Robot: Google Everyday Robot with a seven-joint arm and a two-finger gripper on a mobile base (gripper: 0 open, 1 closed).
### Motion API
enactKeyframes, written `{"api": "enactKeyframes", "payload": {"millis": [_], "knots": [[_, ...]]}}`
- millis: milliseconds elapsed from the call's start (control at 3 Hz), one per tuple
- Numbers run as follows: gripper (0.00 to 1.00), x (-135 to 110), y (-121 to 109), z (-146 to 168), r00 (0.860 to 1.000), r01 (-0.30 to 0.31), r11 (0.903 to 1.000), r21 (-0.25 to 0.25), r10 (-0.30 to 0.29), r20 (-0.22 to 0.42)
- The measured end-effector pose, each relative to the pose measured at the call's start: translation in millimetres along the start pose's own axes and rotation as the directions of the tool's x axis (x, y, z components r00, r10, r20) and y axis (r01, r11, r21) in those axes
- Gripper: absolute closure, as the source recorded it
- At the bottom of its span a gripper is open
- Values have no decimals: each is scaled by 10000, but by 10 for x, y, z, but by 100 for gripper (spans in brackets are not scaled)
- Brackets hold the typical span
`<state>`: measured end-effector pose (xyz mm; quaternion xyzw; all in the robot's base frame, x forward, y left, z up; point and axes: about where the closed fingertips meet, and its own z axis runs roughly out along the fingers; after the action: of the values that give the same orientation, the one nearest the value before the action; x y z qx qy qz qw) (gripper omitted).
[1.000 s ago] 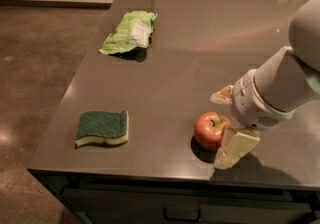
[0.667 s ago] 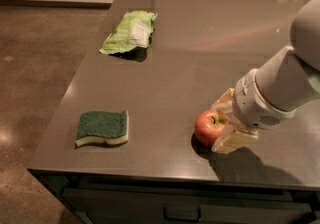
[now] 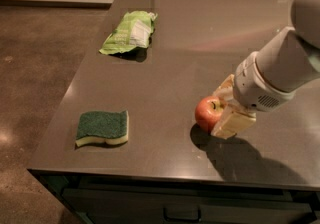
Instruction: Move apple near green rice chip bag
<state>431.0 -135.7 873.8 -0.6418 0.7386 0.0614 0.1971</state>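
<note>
A robot's pincer (image 3: 220,111) is set against the right side of an apple (image 3: 208,113) near the front edge of a dark table (image 3: 200,43). The white arm (image 3: 280,68) reaches in low from the right, which leaves the fruit's left side and its way across the table unobstructed. The pincer has clenched on the apple. The apple appears to be just off the table, with its shadow set apart below it.

Its destination, a crinkled light green chip bag (image 3: 129,33), lies flat at the table's far left corner, well apart from the fruit. A dark green sponge (image 3: 102,128) with a yellow underside sits near the front left edge and plays no part in the job. It also lies to one side of the straight line between apple and bag.

By the look of things, the apple is grasped and the lift has begun. The round apple could roll if it is not gripped squarely.
</note>
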Motion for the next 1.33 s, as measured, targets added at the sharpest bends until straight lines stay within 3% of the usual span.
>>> {"api": "enactKeyframes", "payload": {"millis": [333,1000,1333], "knots": [[100,-178,-325,-90,9974,-688,9973,246,682,229],[100,-617,-960,-47,9823,-1806,9817,609,1770,608],[100,-732,-1118,-23,9765,-2086,9755,697,2039,693]]}}
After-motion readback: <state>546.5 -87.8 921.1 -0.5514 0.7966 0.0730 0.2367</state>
